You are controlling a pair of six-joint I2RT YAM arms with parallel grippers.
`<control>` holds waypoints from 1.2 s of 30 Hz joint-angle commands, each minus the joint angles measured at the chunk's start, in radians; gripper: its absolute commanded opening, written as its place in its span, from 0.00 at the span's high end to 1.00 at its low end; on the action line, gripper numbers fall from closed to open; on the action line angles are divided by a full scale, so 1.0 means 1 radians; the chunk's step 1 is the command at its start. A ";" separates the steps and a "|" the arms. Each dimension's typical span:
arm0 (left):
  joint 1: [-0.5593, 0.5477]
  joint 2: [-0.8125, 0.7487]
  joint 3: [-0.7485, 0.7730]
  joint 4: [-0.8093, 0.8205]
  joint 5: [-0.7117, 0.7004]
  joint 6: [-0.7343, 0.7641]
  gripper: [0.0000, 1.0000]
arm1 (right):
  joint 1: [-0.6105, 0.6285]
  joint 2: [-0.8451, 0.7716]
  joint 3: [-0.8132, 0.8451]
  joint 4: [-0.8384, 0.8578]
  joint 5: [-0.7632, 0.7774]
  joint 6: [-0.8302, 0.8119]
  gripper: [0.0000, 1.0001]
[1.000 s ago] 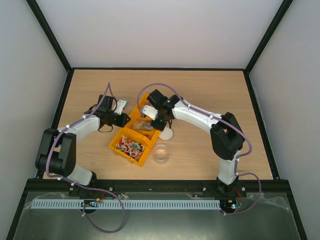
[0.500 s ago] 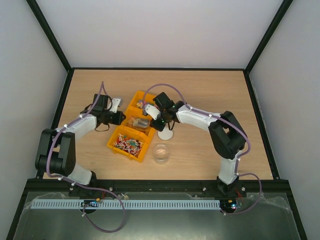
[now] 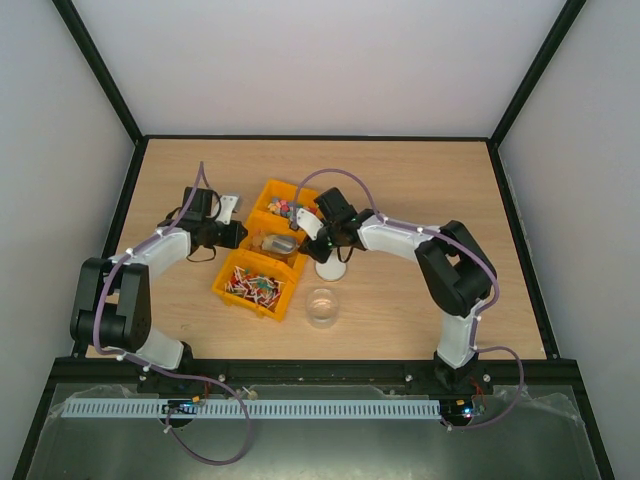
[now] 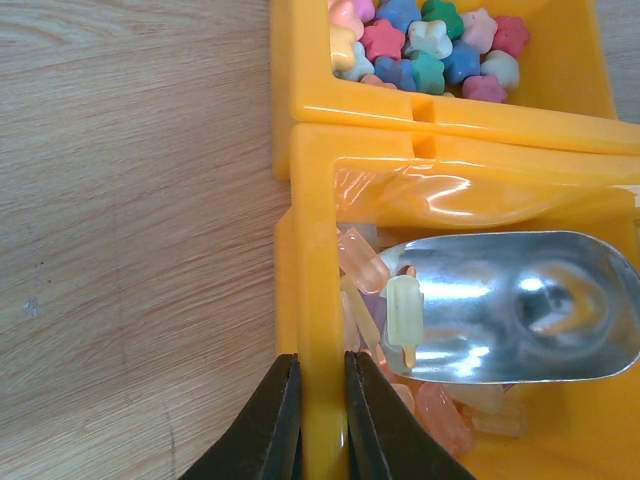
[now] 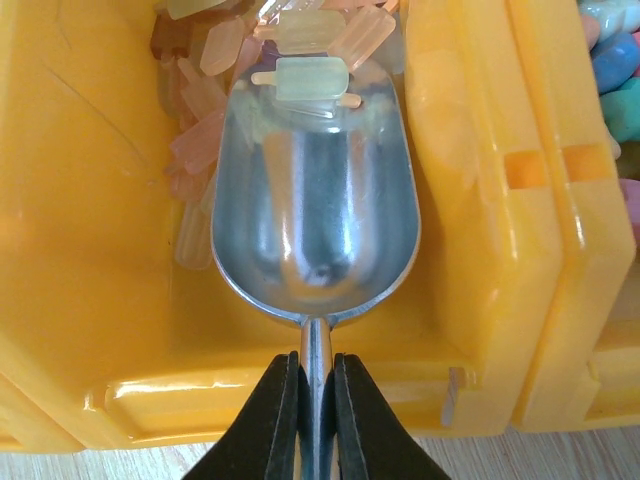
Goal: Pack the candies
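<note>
The candies (image 4: 430, 45) are small bright star-like sweets filling the far yellow bin (image 3: 282, 207); a few show at the right edge of the right wrist view (image 5: 610, 60). My left gripper (image 4: 320, 365) is shut on the left wall of the middle yellow bin (image 4: 312, 200); it also shows in the top view (image 3: 240, 236). My right gripper (image 5: 316, 365) is shut on the handle of a metal scoop (image 5: 315, 200). The scoop lies in the middle bin among pale popsicle-shaped sweets (image 5: 205, 110), with one green piece (image 5: 305, 80) on its lip.
The near bin (image 3: 255, 287) holds thin red-and-white sticks. A clear glass jar (image 3: 322, 307) stands open in front of the bins. Its white lid (image 3: 331, 269) lies just beyond it, beside my right gripper (image 3: 305, 243).
The bins and my left gripper have shifted a little to the left. My right gripper has kept the scoop in the middle bin.
</note>
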 commanded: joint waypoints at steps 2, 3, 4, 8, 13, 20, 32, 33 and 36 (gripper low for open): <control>-0.023 0.011 -0.003 -0.017 0.076 0.048 0.98 | -0.005 0.022 0.012 0.157 -0.054 0.022 0.99; -0.024 0.012 -0.003 -0.019 0.077 0.048 0.98 | -0.006 0.026 0.012 0.147 -0.046 0.017 0.99; -0.024 0.013 -0.004 -0.020 0.079 0.048 0.98 | -0.012 0.019 0.001 0.143 -0.046 0.010 0.99; -0.026 0.016 -0.008 -0.018 0.077 0.050 0.98 | -0.020 -0.040 -0.101 0.247 -0.095 0.005 0.99; -0.026 0.030 0.004 -0.015 0.076 0.049 0.98 | -0.024 -0.065 -0.089 0.193 -0.111 -0.022 0.99; -0.029 0.048 0.011 -0.017 0.076 0.048 0.98 | -0.003 0.033 -0.023 0.144 -0.049 -0.034 0.98; -0.029 0.081 0.044 -0.028 0.073 0.049 0.98 | -0.040 -0.060 -0.142 0.274 -0.118 -0.022 0.99; -0.028 0.082 0.047 -0.030 0.069 0.048 0.98 | -0.044 -0.071 -0.147 0.279 -0.129 -0.023 0.99; -0.026 0.084 0.051 -0.036 0.058 0.051 0.98 | -0.060 -0.092 -0.141 0.276 -0.160 -0.013 0.99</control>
